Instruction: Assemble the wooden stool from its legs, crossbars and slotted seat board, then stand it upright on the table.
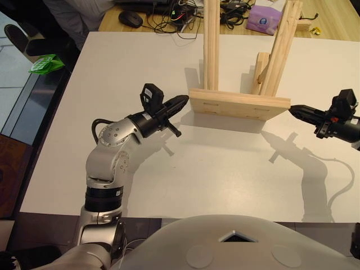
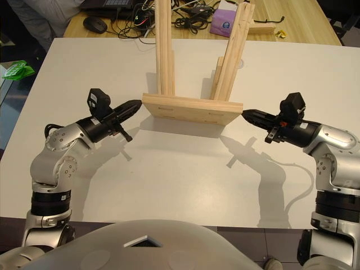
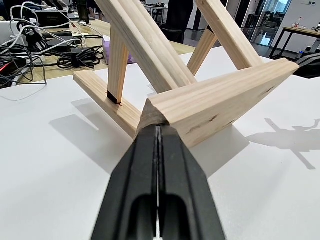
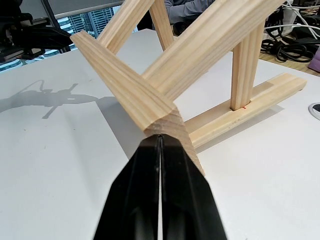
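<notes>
Just beyond the white table point(image 1: 112, 84), cables point(image 1: 169, 19) clutter a desk point(image 1: 337, 17).

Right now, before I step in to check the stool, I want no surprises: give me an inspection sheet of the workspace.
Surface: white table.
Job's things: stool not upright, seat board on edge, legs pointing away.
Clutter: mouse and purple box on the wooden desk; green bag beside the table.
Grippers: left gripper and right gripper shut, tips against the seat board's opposite ends.
Cables: tangle on the wooden desk.
Surroundings: a person near the table, office with windows.
</notes>
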